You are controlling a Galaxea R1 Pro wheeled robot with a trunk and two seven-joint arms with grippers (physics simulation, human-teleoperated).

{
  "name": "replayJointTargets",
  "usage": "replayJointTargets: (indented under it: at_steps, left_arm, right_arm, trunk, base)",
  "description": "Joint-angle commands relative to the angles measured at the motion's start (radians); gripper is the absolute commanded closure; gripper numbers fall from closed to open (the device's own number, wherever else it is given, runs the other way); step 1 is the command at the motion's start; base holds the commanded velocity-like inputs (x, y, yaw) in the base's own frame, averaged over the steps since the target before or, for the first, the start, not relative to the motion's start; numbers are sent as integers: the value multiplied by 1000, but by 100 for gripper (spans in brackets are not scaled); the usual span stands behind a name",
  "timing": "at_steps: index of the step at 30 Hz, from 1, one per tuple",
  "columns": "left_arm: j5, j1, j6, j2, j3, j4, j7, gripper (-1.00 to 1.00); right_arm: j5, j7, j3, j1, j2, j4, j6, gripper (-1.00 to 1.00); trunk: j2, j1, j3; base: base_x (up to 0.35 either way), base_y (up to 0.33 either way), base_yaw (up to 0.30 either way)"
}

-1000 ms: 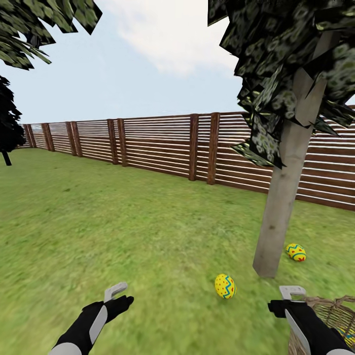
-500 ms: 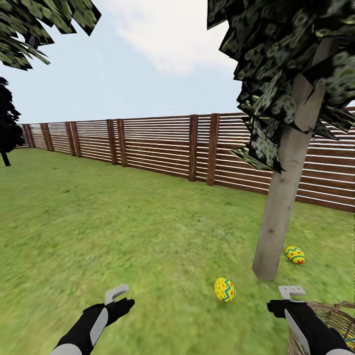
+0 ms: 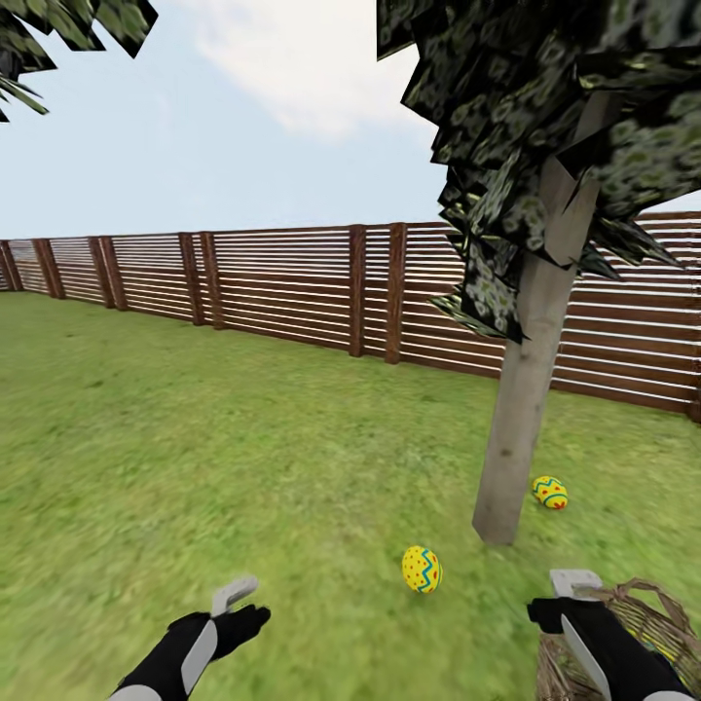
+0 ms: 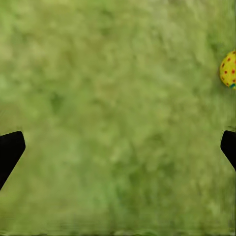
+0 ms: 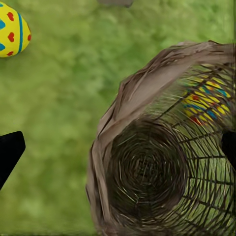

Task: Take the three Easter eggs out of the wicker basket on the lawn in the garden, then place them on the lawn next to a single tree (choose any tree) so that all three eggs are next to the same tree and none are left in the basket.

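Left gripper [image 3: 237,591] low at the left of the head view, hovering over bare lawn [image 3: 195,438]. Jaws wide apart, holding nothing: in the left wrist view the 2 dark fingertips [image 4: 10,150] sit at opposite edges with just grass between them, and a yellow red-dotted egg [image 4: 228,69] off to one side.

Centre: 1 Easter egg [image 3: 422,570] lies on the grass just in front of the tree trunk [image 3: 521,409], close to its base but not touching. Same egg likely the one at the corner of the right wrist view [image 5: 12,30], though I can't confirm that.

A 2nd egg [image 3: 550,492] lies on the grass just beside the trunk on the far right side, near its base. Dark angular crown overhead, brown slat fence [image 3: 292,292] across the back.

Right: right gripper [image 3: 574,584] hangs at the near left rim of the wicker basket [image 3: 643,608], which sits on the lawn at the lower right corner. Jaws spread wide and empty, fingertips [image 5: 10,152] at both edges of the right wrist view. That view looks into the tilted basket [image 5: 123,113]; the 3rd egg [image 5: 206,101] shows through the weave on the far side. Can't tell whether it lies inside or behind the wall.
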State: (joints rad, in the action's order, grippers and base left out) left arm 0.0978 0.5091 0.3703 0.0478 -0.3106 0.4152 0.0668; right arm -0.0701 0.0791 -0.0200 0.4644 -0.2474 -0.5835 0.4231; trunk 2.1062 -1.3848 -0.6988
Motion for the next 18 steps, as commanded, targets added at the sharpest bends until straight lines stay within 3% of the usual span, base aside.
replayJointTargets:
  at_steps: [1, 6, 10, 18]
  left_arm:
    - [8, 0, 7, -4, -6, -16, 2, -100]
    - [6, 0, 7, -38, -4, -62, 4, -100]
    - [5, 0, 7, -50, -4, -127, 4, -100]
    - [4, 0, 7, -70, -2, -208, 5, -100]
  right_arm:
    - [-7, 5, -2, 0, 2, -1, 5, -100]
    - [-13, -3, -1, 0, -5, 52, 0, -100]
    - [-50, -42, -1, 0, -10, 132, -10, -100]
    - [-54, -102, -2, 0, -12, 196, -13, -100]
  trunk:
    - [-7, 4, 1]
    - [-42, 23, 13]
    - [-70, 39, 23]
    - [-126, 69, 42]
  base:
    - [0, 0, -236]
    - [0, 0, -237]
    - [0, 0, -237]
    - [0, 0, -237]
